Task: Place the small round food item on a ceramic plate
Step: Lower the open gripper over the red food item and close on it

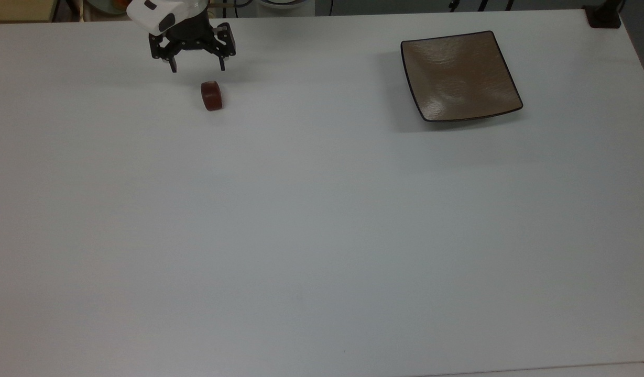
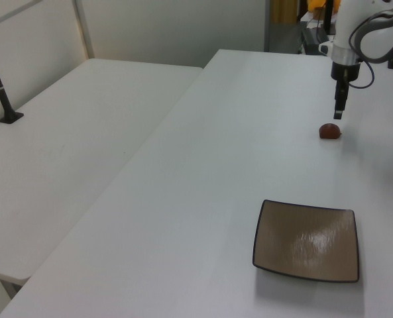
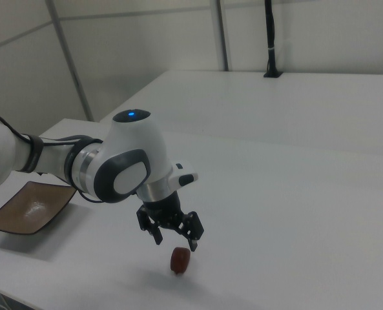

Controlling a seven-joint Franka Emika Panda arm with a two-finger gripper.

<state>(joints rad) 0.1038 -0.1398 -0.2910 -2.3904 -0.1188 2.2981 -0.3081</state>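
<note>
Here the small round food item [image 1: 211, 96] rests on its flat side, rounded side up, on the white table [image 1: 322, 225], toward the far left in the top view, and its short axis runs roughly left to right in the top view. In the right view the item [image 3: 180, 260] likewise lies on its flat side, rounded side up. The pincer [image 1: 198, 67] hangs above the table just beyond the item, its two dark fingers spread wide with nothing between them; in the right view the pincer [image 3: 176, 242] sits just above the item, not touching it. In the left view the pincer [image 2: 338, 114] points straight down, close over the item [image 2: 329, 130]. The ceramic plate [image 1: 460, 76] lies flat on the table well apart from the item, toward the far right in the top view, one side turned toward the far edge, and it carries nothing.
</note>
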